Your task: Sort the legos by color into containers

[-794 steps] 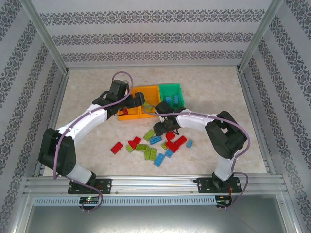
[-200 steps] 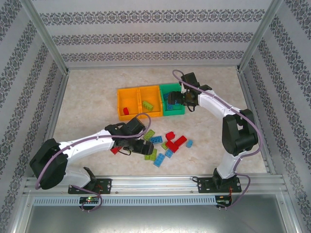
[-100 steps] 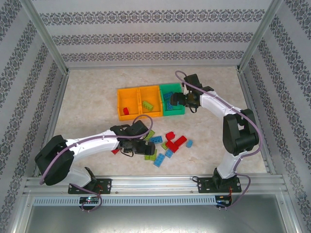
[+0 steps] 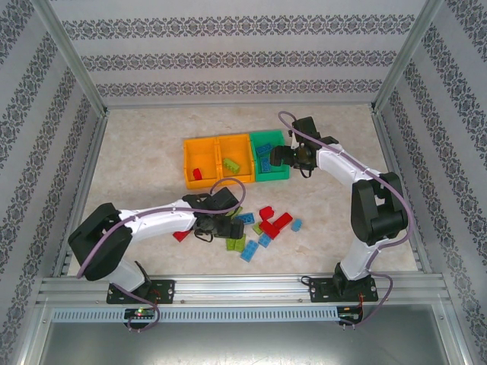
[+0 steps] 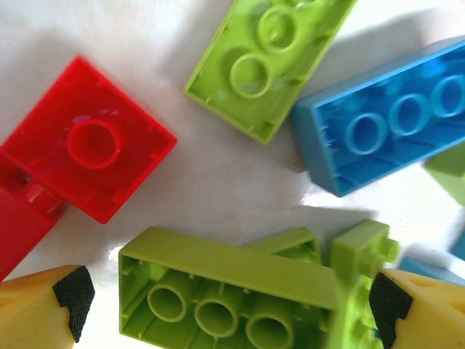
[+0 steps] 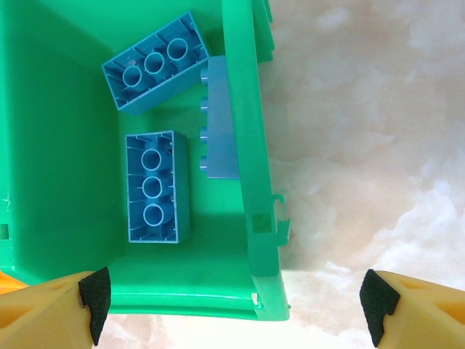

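**Blue in the green bin, both grippers spread wide**

The right gripper (image 4: 277, 157) hangs over the green bin (image 4: 272, 176), its jaws wide apart and clamped on nothing. Its wrist camera puts one finger above the bin's floor and the other above bare table (image 6: 363, 145), with the bin's side wall running between them. Ahead of the fingertips lie three blue bricks (image 6: 156, 187). Two are hollow side up and the third stands on edge against that wall. From overhead two of them show as blue patches just beside the gripper. Farther from it, in a row touching the green bin, sit the middle orange bin (image 4: 236, 182) holding a lime brick (image 4: 231, 163) and the far orange bin (image 4: 187, 163) holding a red brick (image 4: 197, 173).

The left gripper (image 4: 221, 226) is down among the loose legos (image 4: 262, 224), well apart from the bins. Its wrist camera shows the jaws apart, with a long lime brick (image 5: 225, 291) lying hollow side up between the fingers and a gap at one end. Ahead of the tips are a square red brick (image 5: 91, 149), a second lime brick (image 5: 269, 58) and a blue brick (image 5: 392, 123), undersides up. Overhead, the arm covers the red brick and part of the lime one.
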Action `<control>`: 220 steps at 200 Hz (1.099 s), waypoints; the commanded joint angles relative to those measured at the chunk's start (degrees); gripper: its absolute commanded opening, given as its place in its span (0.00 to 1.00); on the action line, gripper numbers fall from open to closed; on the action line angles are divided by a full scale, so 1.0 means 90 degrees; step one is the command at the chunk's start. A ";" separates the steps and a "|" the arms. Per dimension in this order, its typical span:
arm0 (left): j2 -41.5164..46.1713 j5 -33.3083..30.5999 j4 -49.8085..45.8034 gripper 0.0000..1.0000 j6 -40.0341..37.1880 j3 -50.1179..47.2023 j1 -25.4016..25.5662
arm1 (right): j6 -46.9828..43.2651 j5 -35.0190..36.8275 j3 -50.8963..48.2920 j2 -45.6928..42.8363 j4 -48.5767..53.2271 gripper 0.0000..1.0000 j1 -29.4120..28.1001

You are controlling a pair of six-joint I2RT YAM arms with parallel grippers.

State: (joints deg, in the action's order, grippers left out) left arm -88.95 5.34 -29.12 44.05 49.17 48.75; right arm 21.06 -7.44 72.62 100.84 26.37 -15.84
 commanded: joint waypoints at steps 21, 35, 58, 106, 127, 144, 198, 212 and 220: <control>-0.0088 0.0109 0.0081 0.97 0.0164 -0.0141 0.0042 | -0.0045 -0.0081 -0.0100 -0.0247 -0.0003 0.91 0.0089; -0.0059 0.0067 0.0110 0.97 0.0187 -0.0160 0.0042 | -0.0042 -0.0067 -0.0129 -0.0257 -0.0010 0.92 0.0089; 0.0004 -0.0038 0.0106 0.95 0.0193 -0.0142 0.0042 | -0.0050 -0.0060 -0.0183 -0.0264 -0.0020 0.92 0.0100; 0.0035 -0.0149 0.0082 0.89 0.0087 -0.0065 0.0042 | -0.0065 -0.0055 -0.0256 -0.0281 -0.0037 0.92 0.0111; 0.0026 -0.0160 0.0121 0.84 0.0038 -0.0054 0.0042 | -0.0065 -0.0042 -0.0303 -0.0301 -0.0030 0.92 0.0111; 0.0066 -0.0202 0.0111 0.79 0.0027 -0.0052 0.0042 | -0.0065 -0.0031 -0.0341 -0.0330 -0.0040 0.92 0.0126; 0.0331 -0.0475 -0.0032 0.65 0.0030 -0.0024 0.0042 | -0.0050 -0.0045 -0.0411 -0.0364 -0.0078 0.92 0.0124; 0.0385 -0.0537 -0.0131 0.65 0.0027 0.0023 0.0042 | -0.0045 -0.0053 -0.0421 -0.0364 -0.0078 0.92 0.0124; 0.0409 -0.0571 -0.0207 0.64 0.0028 0.0063 0.0042 | -0.0048 -0.0054 -0.0436 -0.0373 -0.0088 0.92 0.0124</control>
State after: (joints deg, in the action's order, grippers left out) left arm -86.98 2.66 -29.12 44.91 48.38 48.75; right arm 21.06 -7.53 69.71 99.18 26.30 -15.11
